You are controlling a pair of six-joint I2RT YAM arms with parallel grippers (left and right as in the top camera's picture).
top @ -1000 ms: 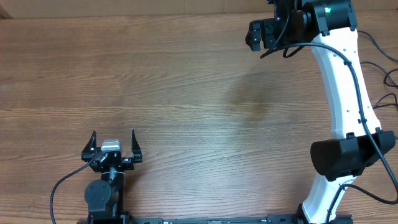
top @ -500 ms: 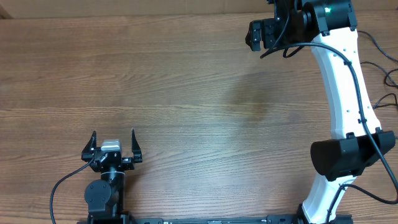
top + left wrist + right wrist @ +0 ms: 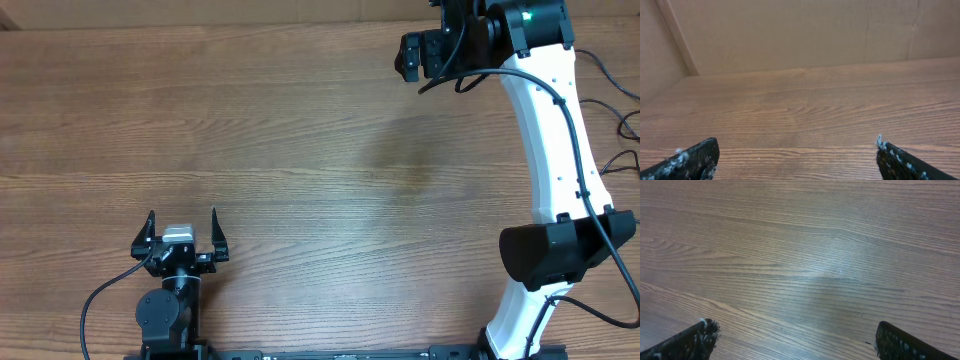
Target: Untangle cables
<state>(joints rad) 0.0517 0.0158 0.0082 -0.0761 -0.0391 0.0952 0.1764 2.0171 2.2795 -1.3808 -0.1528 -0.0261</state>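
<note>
Robotics lab bench, wood-grain table (image 3: 300, 150), white arm (image 3: 548, 140) and black arm (image 3: 165, 312) at its edge, tan backboard (image 3: 790, 35)

The overhead frame is filled by a brown wood-grain table (image 3: 300, 150), its grain run left to right. A faint darker patch (image 3: 400, 165) is seen right of centre, and black wires (image 3: 622, 125) are laid at the right edge.

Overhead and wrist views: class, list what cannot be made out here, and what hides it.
1. Cables: they run out of the overhead view, so where they end cannot be told.
2. Right end effector, overhead view: its fingers are lost against its dark body near the top edge.
3. Left wrist view: fingers cut off by the bottom edge, only the tips show. The right wrist view is the same.
</note>
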